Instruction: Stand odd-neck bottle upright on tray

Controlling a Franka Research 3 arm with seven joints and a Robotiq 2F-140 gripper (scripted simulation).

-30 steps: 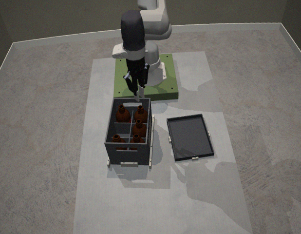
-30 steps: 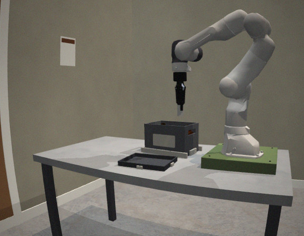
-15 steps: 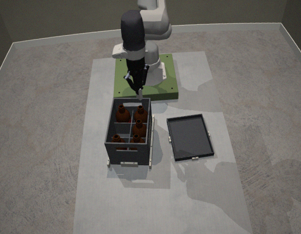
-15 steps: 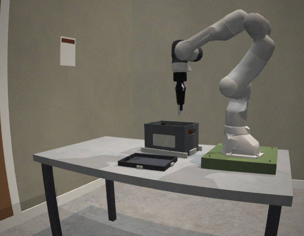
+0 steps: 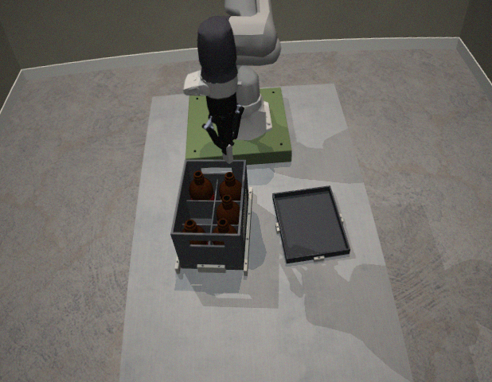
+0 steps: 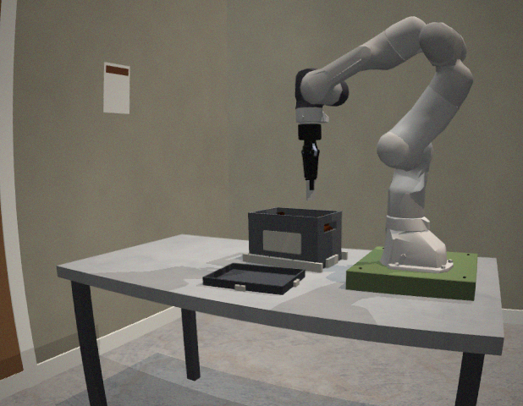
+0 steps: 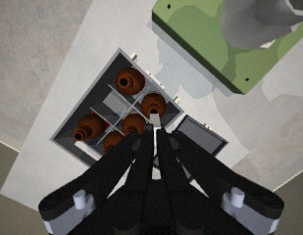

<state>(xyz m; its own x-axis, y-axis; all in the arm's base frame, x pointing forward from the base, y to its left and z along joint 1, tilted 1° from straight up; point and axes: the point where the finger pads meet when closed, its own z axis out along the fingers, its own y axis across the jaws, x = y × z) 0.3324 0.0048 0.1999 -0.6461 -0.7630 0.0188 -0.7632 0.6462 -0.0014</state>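
Observation:
A dark crate [image 5: 211, 213] stands on the table with several brown bottles upright in its cells, such as the far-left bottle [image 5: 200, 185] and the far-right bottle [image 5: 229, 185]. One cell at the middle left holds no bottle. My gripper [image 5: 228, 155] hangs well above the crate's far edge, fingers shut together with nothing between them. It also shows in the side view [image 6: 310, 192] above the crate [image 6: 294, 238]. In the wrist view the shut fingertips [image 7: 154, 128] sit over the bottles [image 7: 129, 81]. The black tray [image 5: 310, 223] lies empty to the right of the crate.
The green base plate of the arm lies just behind the crate. Pale stop blocks [image 5: 211, 267] sit around the crate's foot and at the tray's edges [image 5: 318, 257].

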